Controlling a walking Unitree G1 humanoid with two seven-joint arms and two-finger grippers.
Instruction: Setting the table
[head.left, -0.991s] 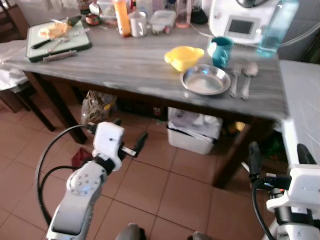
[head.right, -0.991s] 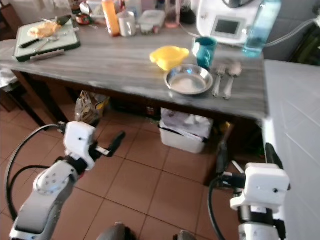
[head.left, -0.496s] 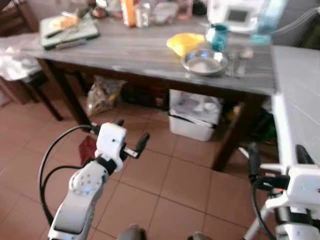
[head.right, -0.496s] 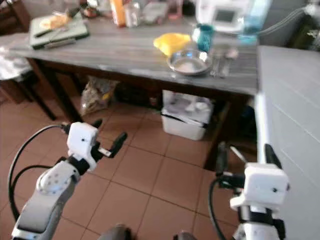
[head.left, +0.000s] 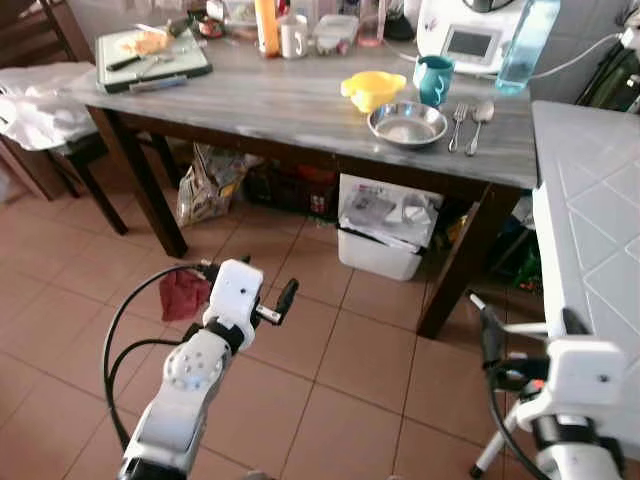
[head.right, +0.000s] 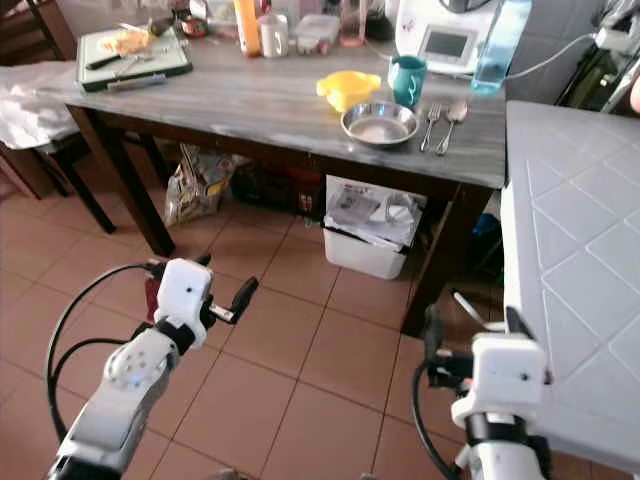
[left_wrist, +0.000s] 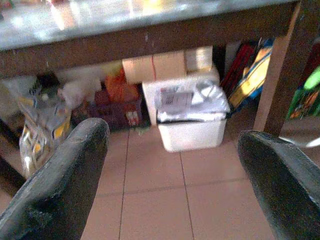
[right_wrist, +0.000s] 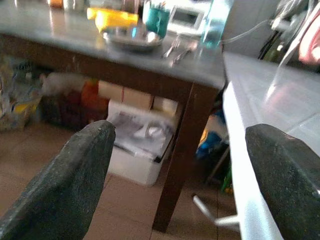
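Observation:
On the grey wooden table (head.left: 260, 105) stand a steel plate (head.left: 407, 124), a yellow bowl (head.left: 372, 90) and a teal mug (head.left: 434, 79). A fork (head.left: 458, 126) and a spoon (head.left: 479, 118) lie to the plate's right. My left gripper (head.left: 247, 282) hangs at about table-top height, well short of the table, its fingers (left_wrist: 65, 175) wide apart and empty. My right gripper (head.left: 530, 330) is a little above table-top height, beside the white counter, with its fingers (right_wrist: 75, 180) spread open and empty.
A white counter (head.left: 590, 230) runs along my right side. Under the table sit a white bin (head.left: 385, 225) and a bag (head.left: 212, 180); a red cloth (head.left: 185, 293) lies on the floor. A cutting board (head.left: 152, 57), bottles, an appliance (head.left: 468, 35) and a cloth-draped chair (head.left: 40, 100) stand further off.
The whole view has shifted and widened, so the table looks farther away; the camera moved. Both arms keep the same pose with open fingers.

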